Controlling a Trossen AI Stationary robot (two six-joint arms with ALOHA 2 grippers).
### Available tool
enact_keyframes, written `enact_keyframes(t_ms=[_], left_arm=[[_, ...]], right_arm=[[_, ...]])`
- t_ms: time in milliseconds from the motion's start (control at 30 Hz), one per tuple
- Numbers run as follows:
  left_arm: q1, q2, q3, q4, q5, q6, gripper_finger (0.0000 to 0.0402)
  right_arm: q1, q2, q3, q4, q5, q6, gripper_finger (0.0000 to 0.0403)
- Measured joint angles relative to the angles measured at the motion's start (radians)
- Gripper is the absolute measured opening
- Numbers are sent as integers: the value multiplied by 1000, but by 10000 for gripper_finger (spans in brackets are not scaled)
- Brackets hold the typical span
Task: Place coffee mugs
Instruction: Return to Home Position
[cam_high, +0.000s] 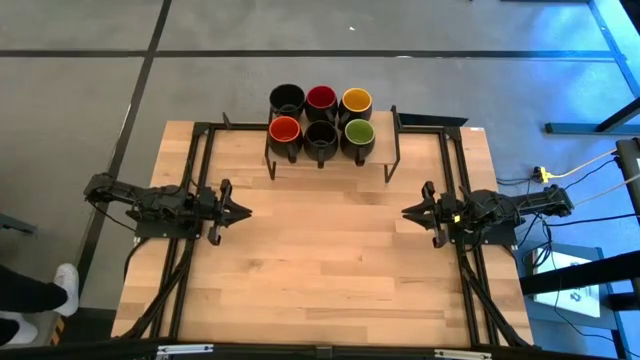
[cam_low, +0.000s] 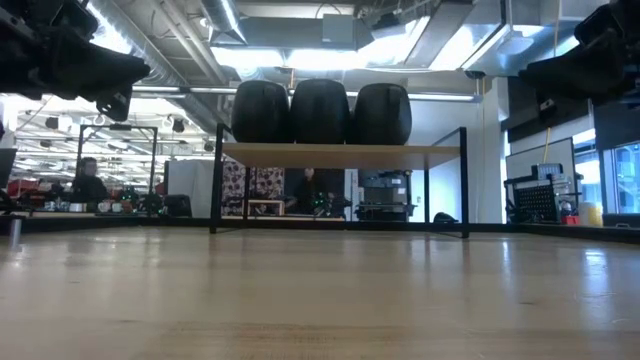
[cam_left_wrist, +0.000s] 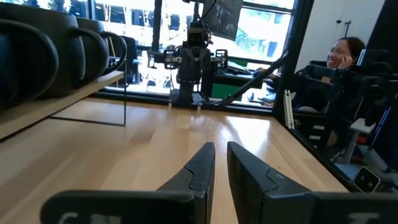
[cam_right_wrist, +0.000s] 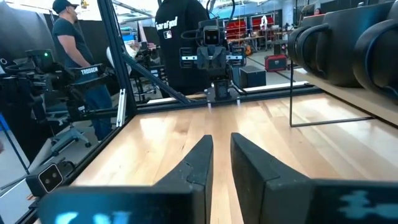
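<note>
Six dark mugs stand by their bases in two rows on a raised wooden shelf (cam_high: 330, 160) at the table's far middle. The back row has a black inside (cam_high: 287, 99), a dark red one (cam_high: 321, 98) and a yellow one (cam_high: 356, 100). The front row has orange-red (cam_high: 285, 129), black (cam_high: 321, 132) and green (cam_high: 359, 131). The low view shows the front row (cam_low: 320, 112) from the front. My left gripper (cam_high: 243, 211) hovers over the table's left middle and my right gripper (cam_high: 408, 211) over its right middle. They point at each other, both empty, with fingers together but for a narrow slit.
The shelf stands on thin black legs (cam_high: 392, 165) with room beneath it. A black frame (cam_high: 200, 150) runs along the table's sides. Bare wood (cam_high: 320, 270) lies between and in front of the grippers. People are in the room beyond (cam_left_wrist: 339, 56) (cam_right_wrist: 68, 37).
</note>
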Motion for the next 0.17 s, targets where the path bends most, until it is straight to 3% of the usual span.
enact_keyframes(t_ms=[167], left_arm=[[0, 0, 0, 0, 0, 0, 37]], right_arm=[[0, 0, 0, -1, 0, 1, 44]])
